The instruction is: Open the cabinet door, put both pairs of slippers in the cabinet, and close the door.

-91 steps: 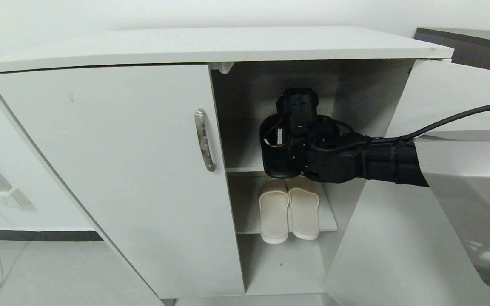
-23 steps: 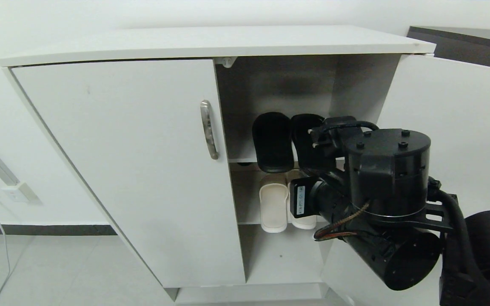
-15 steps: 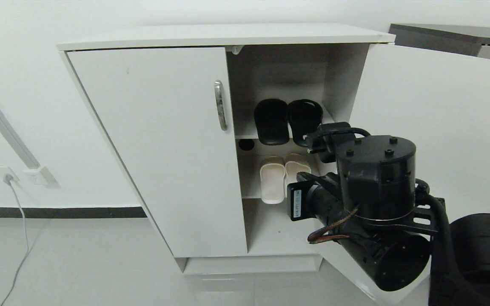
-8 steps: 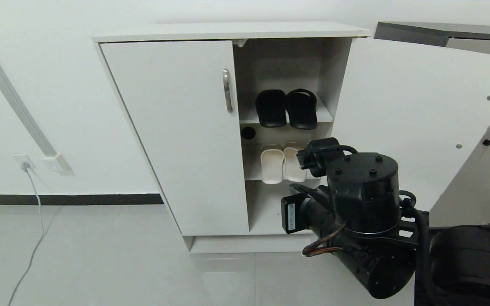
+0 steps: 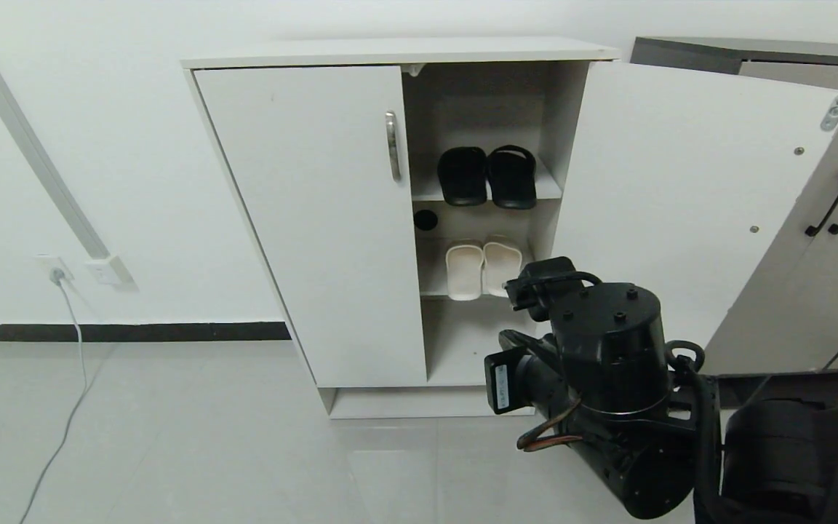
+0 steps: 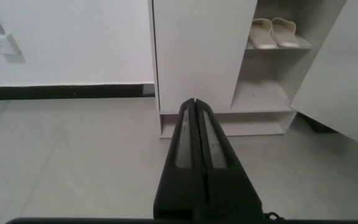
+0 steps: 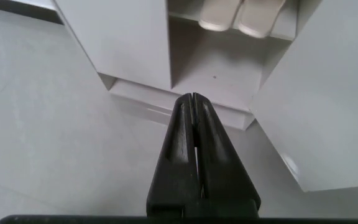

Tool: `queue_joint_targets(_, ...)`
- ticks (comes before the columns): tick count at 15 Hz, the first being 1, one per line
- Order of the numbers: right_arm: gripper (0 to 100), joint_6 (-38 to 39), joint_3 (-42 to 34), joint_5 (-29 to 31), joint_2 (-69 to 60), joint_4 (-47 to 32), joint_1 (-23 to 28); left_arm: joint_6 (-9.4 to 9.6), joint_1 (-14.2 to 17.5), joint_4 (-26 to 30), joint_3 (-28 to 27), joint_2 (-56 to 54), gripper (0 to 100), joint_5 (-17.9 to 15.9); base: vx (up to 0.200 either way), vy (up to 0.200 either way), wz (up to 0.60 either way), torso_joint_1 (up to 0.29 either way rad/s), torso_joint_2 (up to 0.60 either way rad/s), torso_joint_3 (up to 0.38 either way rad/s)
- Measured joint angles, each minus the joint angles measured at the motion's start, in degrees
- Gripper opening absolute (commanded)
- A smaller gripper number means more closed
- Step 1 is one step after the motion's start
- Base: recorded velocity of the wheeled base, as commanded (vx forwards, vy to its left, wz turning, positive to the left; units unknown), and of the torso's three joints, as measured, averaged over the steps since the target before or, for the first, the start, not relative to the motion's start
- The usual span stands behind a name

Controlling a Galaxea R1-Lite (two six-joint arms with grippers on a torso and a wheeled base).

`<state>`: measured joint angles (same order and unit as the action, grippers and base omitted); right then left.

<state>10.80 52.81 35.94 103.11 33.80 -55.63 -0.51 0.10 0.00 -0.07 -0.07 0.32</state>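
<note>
Pale glossy tiled floor (image 5: 172, 451) and plain white wall (image 5: 99, 145) behind, with socket (image 5: 55, 271) and grey cable (image 5: 62, 407) trailing down at left. Against that wall, white laminate cabinet (image 5: 390, 51), boxy and flat-topped. Left door (image 5: 310, 218) shut, with slim upright metal handle (image 5: 392, 156). Right door (image 5: 681, 204) swung wide open.

On upper shelf (image 5: 550, 191), black slippers (image 5: 488, 177) side by side and touching, long axes running front to back, toes toward back panel, heels at front edge. Smooth, matte, rubbery look, rounded outline, strap arched over right one. On middle shelf (image 5: 430, 292) directly below, white slippers (image 5: 483, 268) in same lie: paired, parallel, toes inward, heels at front edge. Cream-coloured, thick-soled, soft-edged. Round dark hole (image 5: 425, 219) in back panel between the two shelves. Bottom compartment bare.

Left gripper (image 6: 194, 106) over floor in front of cabinet, well apart from it, black fingers pressed flat together, nothing between. Right gripper (image 7: 192, 99) likewise closed on nothing, aimed down at cabinet's base near open door. Grey cabinet (image 5: 826, 276) with black handles just beyond open door.
</note>
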Motion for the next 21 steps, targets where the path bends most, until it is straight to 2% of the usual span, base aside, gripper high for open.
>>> queue_joint_targets(9,0,-0.1,-0.3,-1.0,0.8,-0.2,0.1,0.07,-0.1,0.1,0.0,0.0,0,0.0,0.000,0.000,0.00,0.000,-0.02,-0.020)
queue_joint_targets(12,0,-0.1,-0.3,-1.0,0.8,-0.2,0.0,0.07,-0.1,0.2,0.0,0.0,0,0.0,0.000,0.000,0.00,0.011,-0.20,-0.334)
queue_joint_targets(21,0,-0.2,-0.2,-0.8,1.9,-0.1,0.1,0.20,-0.1,0.0,0.0,0.0,0,-0.1,0.000,0.000,0.00,0.087,-0.48,-0.359)
